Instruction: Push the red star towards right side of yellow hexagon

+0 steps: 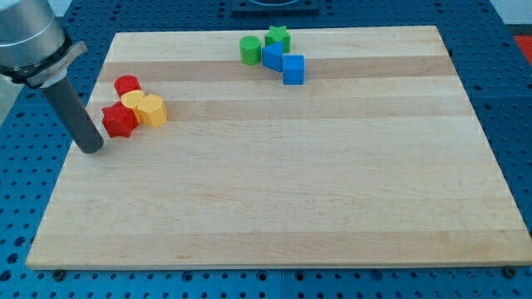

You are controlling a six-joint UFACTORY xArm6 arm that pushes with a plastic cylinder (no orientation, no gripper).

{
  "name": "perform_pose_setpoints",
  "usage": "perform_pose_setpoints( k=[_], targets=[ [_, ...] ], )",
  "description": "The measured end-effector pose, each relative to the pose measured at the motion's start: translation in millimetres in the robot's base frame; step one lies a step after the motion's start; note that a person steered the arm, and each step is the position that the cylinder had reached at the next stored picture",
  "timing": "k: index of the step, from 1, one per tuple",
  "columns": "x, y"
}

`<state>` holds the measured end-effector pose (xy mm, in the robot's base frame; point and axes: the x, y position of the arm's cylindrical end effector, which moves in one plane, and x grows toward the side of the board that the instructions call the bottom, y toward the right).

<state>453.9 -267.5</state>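
The red star point(119, 120) lies near the board's left edge, touching the lower left of a yellow block point(132, 101). The yellow hexagon point(152, 110) sits just right of the star, touching that yellow block. A red cylinder point(126, 85) rests above them. My tip point(91, 149) is on the board just left of and below the red star, a small gap apart from it.
At the view's top a green cylinder point(249, 50), a green star point(278, 36) and two blue blocks point(273, 56) point(293, 70) cluster together. The wooden board point(283, 183) ends close to the left of my tip.
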Motion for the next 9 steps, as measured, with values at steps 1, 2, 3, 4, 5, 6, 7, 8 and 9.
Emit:
perform_pose_setpoints(
  k=[1, 2, 3, 4, 5, 6, 7, 8, 9],
  targets=[
    [-20.6, -9.1],
    [-43.9, -13.5],
    [-44.2, -13.1],
    [-30.9, 24.4],
    [-16.6, 61.2],
    [-20.5, 66.0],
    [-23.9, 87.8],
    [-23.9, 126.5],
    [-24.3, 182.2]
  ],
)
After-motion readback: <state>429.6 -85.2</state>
